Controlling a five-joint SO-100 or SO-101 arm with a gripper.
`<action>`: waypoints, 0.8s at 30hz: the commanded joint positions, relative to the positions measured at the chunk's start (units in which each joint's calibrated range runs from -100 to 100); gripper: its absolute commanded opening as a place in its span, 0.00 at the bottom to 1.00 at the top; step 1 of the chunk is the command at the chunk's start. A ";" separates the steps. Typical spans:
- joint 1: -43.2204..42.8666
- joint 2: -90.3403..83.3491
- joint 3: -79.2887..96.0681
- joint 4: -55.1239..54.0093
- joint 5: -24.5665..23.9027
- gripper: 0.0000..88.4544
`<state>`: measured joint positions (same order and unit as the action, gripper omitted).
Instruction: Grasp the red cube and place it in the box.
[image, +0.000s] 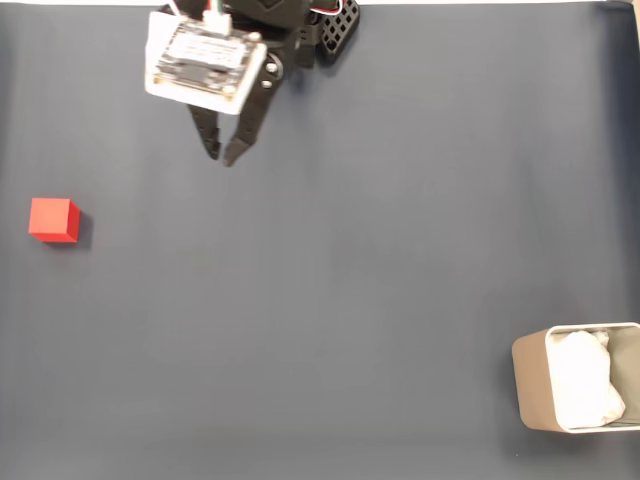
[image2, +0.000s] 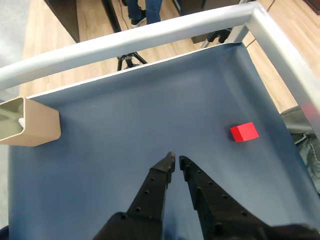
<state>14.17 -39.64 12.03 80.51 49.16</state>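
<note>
Red cube (image: 53, 220) sits on its own at the far left of the fixed view, a little above mid-height, flat on the dark blue-grey table cover (image: 350, 250) with nothing touching it. Up at the top of that frame, left of centre, the arm reaches in with a white circuit board (image: 205, 62) mounted on it, and below the board the black gripper (image: 222, 154) points down into the picture. Its two fingers converge to tips that sit just beside each other with only a thin slit between, and they have hold of nothing. The cube lies well apart from it, lower and to the left. In the lower right corner stands the box (image: 530, 380), tan-walled, with crumpled white paper (image: 585, 380) inside; it runs off the right edge of the frame.

From the wrist view, the gripper (image2: 176, 160) comes up from the bottom centre, fingers nearly together and empty above the bare cover. The red cube (image2: 244, 132) rests at the right, just above mid-height, well clear of the fingertips. The box (image2: 35, 125) stands at the left edge. A pale metal rail (image2: 150, 37) runs along the table's far side and down the right, with wooden floor (image2: 50, 30) beyond it.
</note>
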 joint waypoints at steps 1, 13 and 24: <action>3.02 0.13 -1.53 -1.82 0.20 0.00; 12.89 0.30 4.58 -8.46 1.47 0.00; 19.71 1.52 10.33 -14.77 1.95 0.00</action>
<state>31.90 -38.60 21.79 68.58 50.53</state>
